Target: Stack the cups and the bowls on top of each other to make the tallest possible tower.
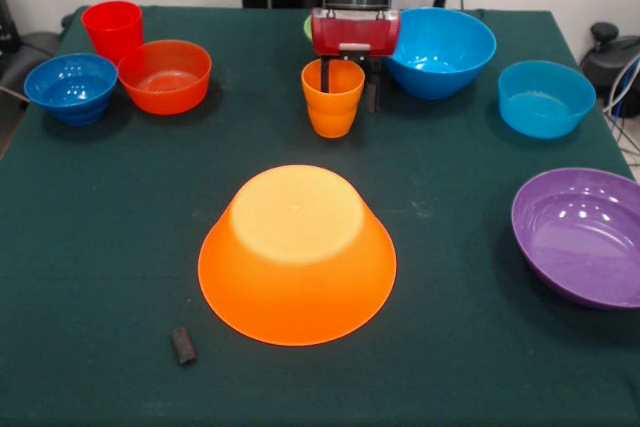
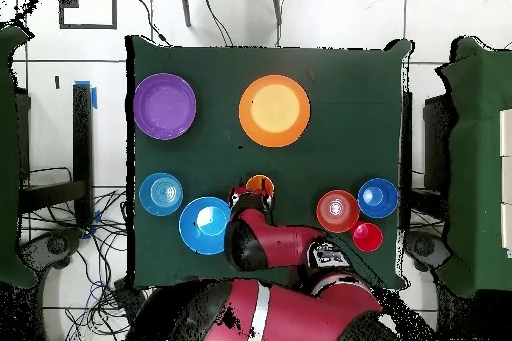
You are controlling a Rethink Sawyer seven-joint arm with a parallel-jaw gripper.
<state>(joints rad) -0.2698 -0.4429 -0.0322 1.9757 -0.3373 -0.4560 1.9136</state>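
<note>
Counter: dark green cloth, carrying every piece apart from the others; no tower has been started.
Yellow-orange bowl: the largest, upside down at the middle of the counter, flat bottom up. I judge it is set so as to serve as the wide base.
Purple bowl: upright at the counter's edge, well apart from the base.
Big blue bowl: upright, just beside the gripper.
Light-blue bowl: upright, between the big blue and the purple one.
Orange-red bowl: upright, touching or nearly touching the dark-blue bowl.
Red cup: upright behind those two.
Orange cup: upright, mouth up, behind the base bowl, standing on the counter.
Gripper: lowered over the orange cup; one of the fingers reaches inside the mouth, the other stands outside the wall, so they straddle the rim. Whether they press it I cannot tell.
Step in hand: probably a rim grasp on the orange cup.
Small dark object: lies near the base bowl, no part of the task.
</note>
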